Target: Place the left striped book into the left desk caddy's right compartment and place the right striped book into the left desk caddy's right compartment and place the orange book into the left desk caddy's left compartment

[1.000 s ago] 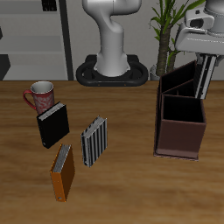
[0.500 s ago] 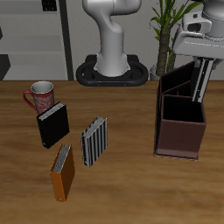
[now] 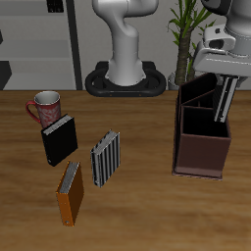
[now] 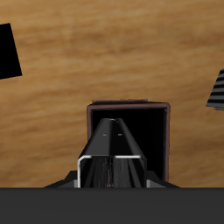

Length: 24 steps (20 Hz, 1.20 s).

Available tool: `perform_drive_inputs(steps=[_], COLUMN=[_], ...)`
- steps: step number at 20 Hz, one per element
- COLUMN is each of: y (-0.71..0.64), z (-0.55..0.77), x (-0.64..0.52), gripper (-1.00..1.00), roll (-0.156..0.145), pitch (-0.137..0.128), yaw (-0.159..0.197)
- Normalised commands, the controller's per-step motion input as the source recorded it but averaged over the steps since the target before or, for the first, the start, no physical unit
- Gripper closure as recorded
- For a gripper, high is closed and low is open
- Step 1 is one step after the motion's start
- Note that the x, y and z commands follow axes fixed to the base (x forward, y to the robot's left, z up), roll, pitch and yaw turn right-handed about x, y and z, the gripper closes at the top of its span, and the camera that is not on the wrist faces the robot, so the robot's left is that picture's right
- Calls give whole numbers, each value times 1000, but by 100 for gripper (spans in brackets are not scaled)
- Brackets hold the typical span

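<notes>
My gripper [image 3: 231,75] is shut on the left striped book [image 3: 227,98], a thin pale striped book hanging upright above the left desk caddy [image 3: 201,155]. Its lower end reaches the caddy's top near the partition. In the wrist view the held book [image 4: 112,149] shows edge-on over one dark open bay of the caddy [image 4: 127,105]. The right striped book [image 3: 105,158] [image 4: 218,90], darker, stands upright near the middle of the table. The orange book [image 3: 70,193] lies closer to the table's front edge.
A black book [image 3: 59,141] [image 4: 7,51] lies beside the right striped book, with a red-and-white mug [image 3: 45,106] behind it. The robot base [image 3: 125,78] and a potted plant [image 3: 186,29] stand at the back.
My gripper has come down with the pale striped book, bringing its lower end closer into the caddy's top. The books on the table have not moved.
</notes>
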Motion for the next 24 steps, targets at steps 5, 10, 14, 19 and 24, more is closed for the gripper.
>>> perform_drive_inputs(steps=[5,10,14,19,24], y=[74,-46,-51,-8,81], z=[-164,-119,-75,-98,-182], x=[0,35,23,19,56], gripper=[100,100,100,100,100], roll=[16,-8,-15,-1,12], pitch=[20,9,9,10,25], yaw=[8,13,3,10,13])
